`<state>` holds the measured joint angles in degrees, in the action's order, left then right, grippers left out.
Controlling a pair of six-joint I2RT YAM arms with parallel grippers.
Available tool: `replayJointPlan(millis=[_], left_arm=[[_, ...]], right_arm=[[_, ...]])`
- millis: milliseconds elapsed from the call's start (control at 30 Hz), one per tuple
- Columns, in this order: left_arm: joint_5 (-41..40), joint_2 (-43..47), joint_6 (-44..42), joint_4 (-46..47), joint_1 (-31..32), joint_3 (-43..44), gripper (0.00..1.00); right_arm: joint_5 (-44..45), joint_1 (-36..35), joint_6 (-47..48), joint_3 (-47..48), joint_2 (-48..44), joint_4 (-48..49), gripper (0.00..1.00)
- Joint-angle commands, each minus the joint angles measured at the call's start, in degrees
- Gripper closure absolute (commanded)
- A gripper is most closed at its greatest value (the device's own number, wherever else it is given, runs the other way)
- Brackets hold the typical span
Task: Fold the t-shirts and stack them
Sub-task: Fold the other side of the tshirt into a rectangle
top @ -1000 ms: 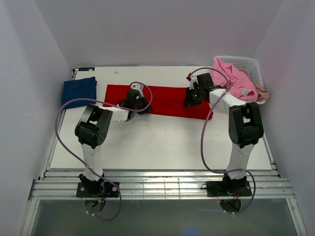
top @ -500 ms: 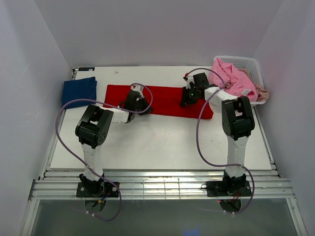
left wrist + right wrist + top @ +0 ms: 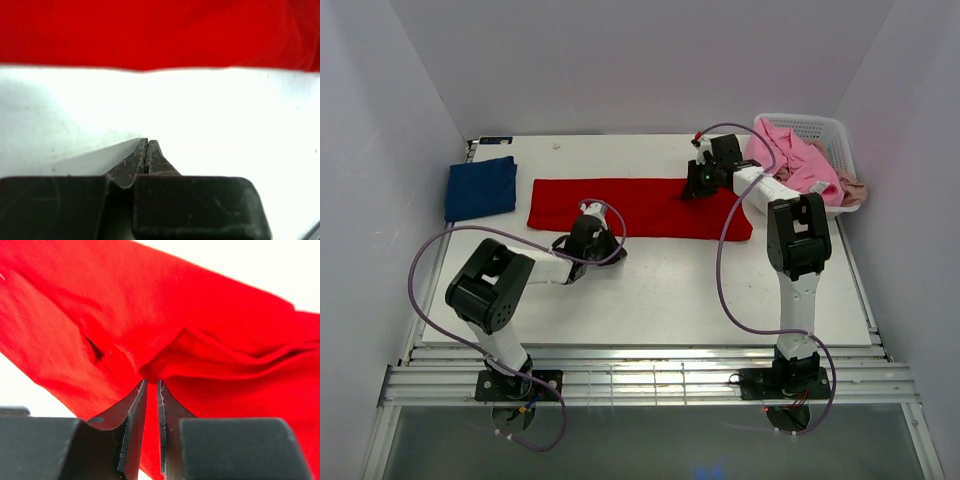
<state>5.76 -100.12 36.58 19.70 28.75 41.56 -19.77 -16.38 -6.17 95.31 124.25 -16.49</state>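
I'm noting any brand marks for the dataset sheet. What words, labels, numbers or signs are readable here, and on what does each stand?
No text can be read in any view.
A white tag on the pink t-shirt in the basket: too small to read.
The red t-shirt and the navy t-shirt: plain, no print showing.

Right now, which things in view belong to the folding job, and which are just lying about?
Job: red t-shirt, under the right end effector; navy t-shirt, folded; pink t-shirt; beige t-shirt; left end effector, shut and empty.
Lying about: white basket under the pink t-shirt.
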Motion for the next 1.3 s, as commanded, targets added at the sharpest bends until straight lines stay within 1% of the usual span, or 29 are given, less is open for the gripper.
replayJointPlan(millis=[0,167,233,300,333,367,400,467,500,567,667,800,933,1033,1267], left_arm=[[-2.07,3.25,0.78,-1.95,0.95,-3.23,1.0],[-2.33,5.28,2.44,-1.69,2.53,-5.44,1.0],[-4.16,7.46,2.88,-1.16,3.41,-6.4,1.0],[-5.75,9.75,1.92,-0.9,4.64,-6.41,1.0],[-7.5,10.98,1.31,-1.07,4.82,-6.23,1.0],[-9.34,13.52,0.69,-1.16,4.82,-5.62,1.0],[-10.41,14.76,-0.79,-1.42,4.82,-5.0,1.0],[-12.95,17.48,-2.29,-3.44,4.82,-2.82,1.0],[-15.32,18.02,-4.04,-4.05,4.82,-1.93,1.0],[-16.83,18.11,-5.46,-4.5,4.82,-0.44,1.0],[-17.8,15.22,-6.61,-4.24,4.82,3.34,1.0],[-13.77,6.98,-6.87,-0.73,4.82,8.69,1.0],[-7.71,0.38,-6.87,2.61,4.82,12.57,1.0],[-6.29,-2.97,-6.61,3.32,4.82,14.33,1.0],[-6.29,-7.89,-7.13,4.38,4.82,14.52,1.0]], right_arm=[[0.26,-0.05,-1.38,4.79,1.26,1.11,0.81],[0.35,0.03,-1.91,8.92,4.42,2.07,0.81],[1.05,0.03,-2.09,8.24,4.17,2.86,0.83],[1.66,-0.05,-2.61,5.08,0.66,7.07,0.83],[2.19,0.03,-2.7,2.98,-1.18,8.74,0.81],[2.37,0.03,-2.88,-1.74,-5.38,10.5,0.8],[2.54,0.03,-3.05,-4.14,-7.77,13.82,0.8],[2.98,-0.05,-2.97,-8.45,-12.94,14.64,0.78],[2.9,0.03,-2.79,-9.17,-14.11,13.95,0.77],[2.46,-0.05,-2.53,-9.53,-15.34,11.93,0.77],[1.14,0.03,-1.83,-8.56,-13.95,8.58,0.79],[0.35,0.03,-1.91,-9.52,-12.01,8.49,0.81],[-1.32,-0.05,-2.44,-9.96,-9.64,8.84,0.83],[-1.59,-0.14,-2.44,-10.31,-8.41,8.93,0.84],[-2.38,-0.05,-2.44,-9.35,-5.68,8.76,0.84]])
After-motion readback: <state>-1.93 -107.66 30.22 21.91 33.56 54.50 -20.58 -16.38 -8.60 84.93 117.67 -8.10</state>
